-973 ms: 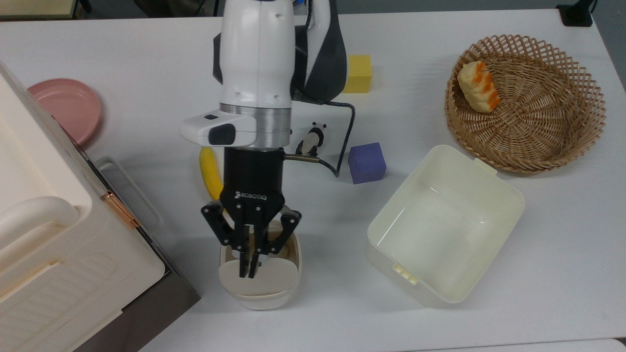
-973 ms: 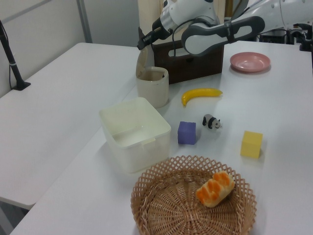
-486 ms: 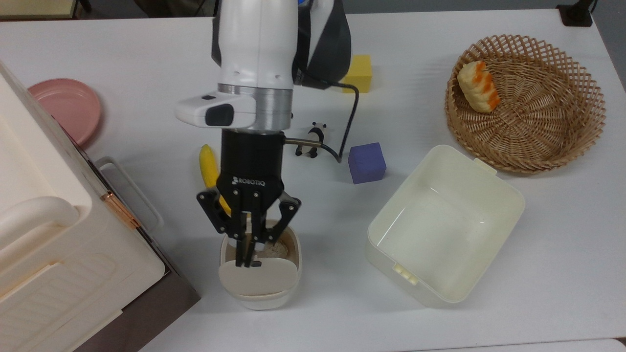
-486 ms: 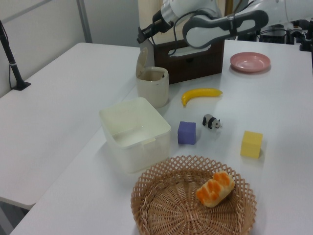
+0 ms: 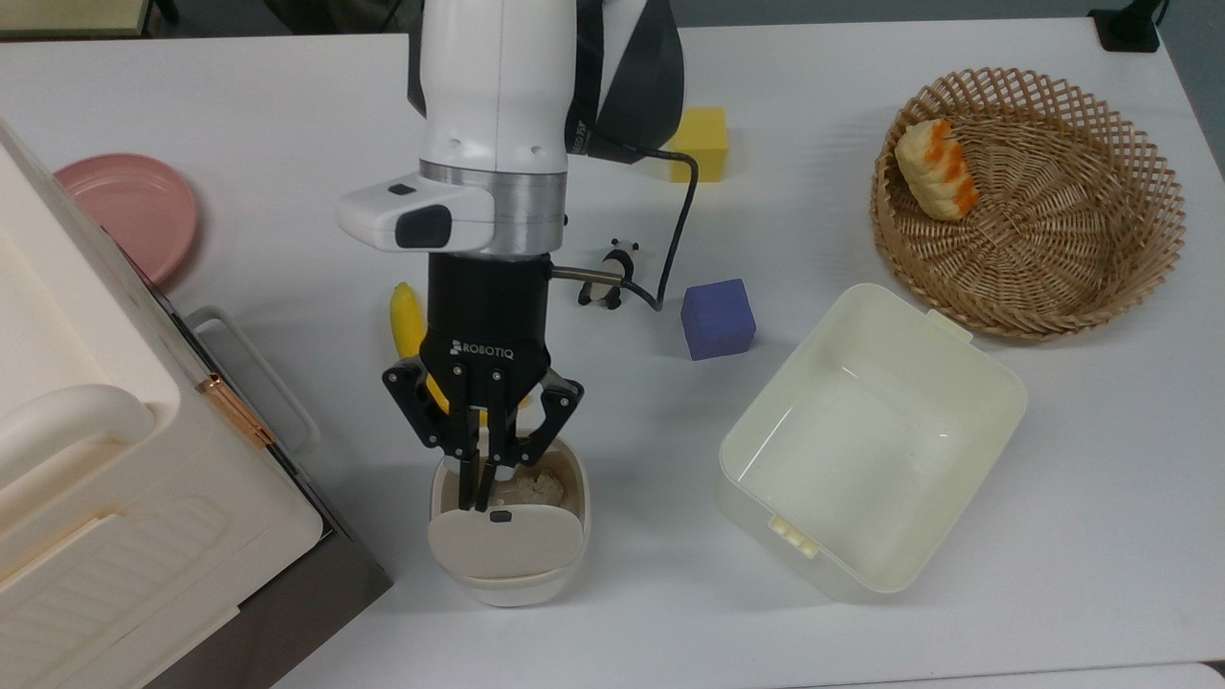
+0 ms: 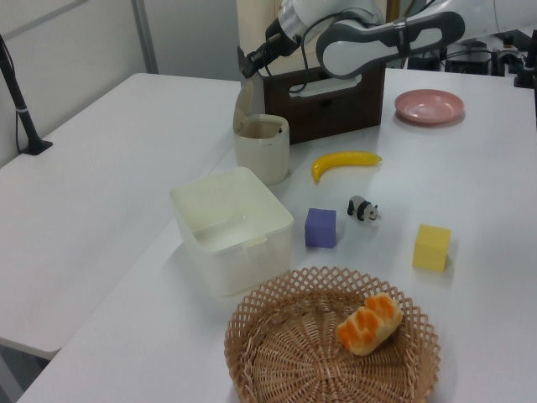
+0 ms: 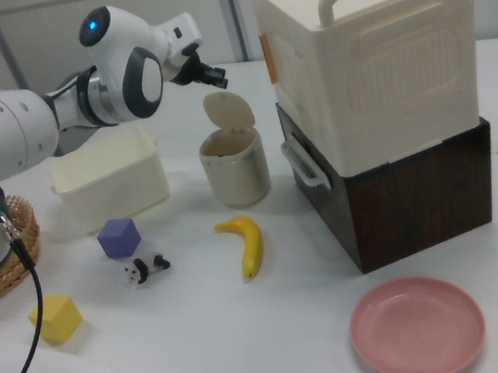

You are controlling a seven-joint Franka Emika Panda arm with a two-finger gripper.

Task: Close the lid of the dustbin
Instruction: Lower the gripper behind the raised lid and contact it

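Bin [image 5: 507, 574] sits on the tabletop [image 5: 287, 115] w/ its lid [image 5: 504, 541] standing up, hinged at the edge nearest the top view's bottom, so the beige inside is exposed; in the right view the lid [image 7: 225, 113] stands nearly upright, tilted slightly, above the bin [image 7: 235, 167]. Gripper [image 5: 476, 498] hangs over the bin mouth, just behind the lid's upper edge in the top view, fingers nearly closed w/ nothing pinched. That makes sense for a push: a narrow, nearly closed tip can press the panel's raised edge down w/o needing a grasp. In the left view the gripper [image 6: 246, 67] is above the lid [image 6: 242, 105], apart from it as far as I can tell. Lid not yet closed; next move prob. calls for pushing the raised edge toward the opening and down, pivoting on the hinge. Risk: bin is light, may slide or tip if the push goes sideways. Banana [image 5: 407, 321] lies just beyond the bin, the tub [image 5: 871, 440] is well apart on the top view's right, and the big box [image 5: 115, 459] is near on the top view's left.
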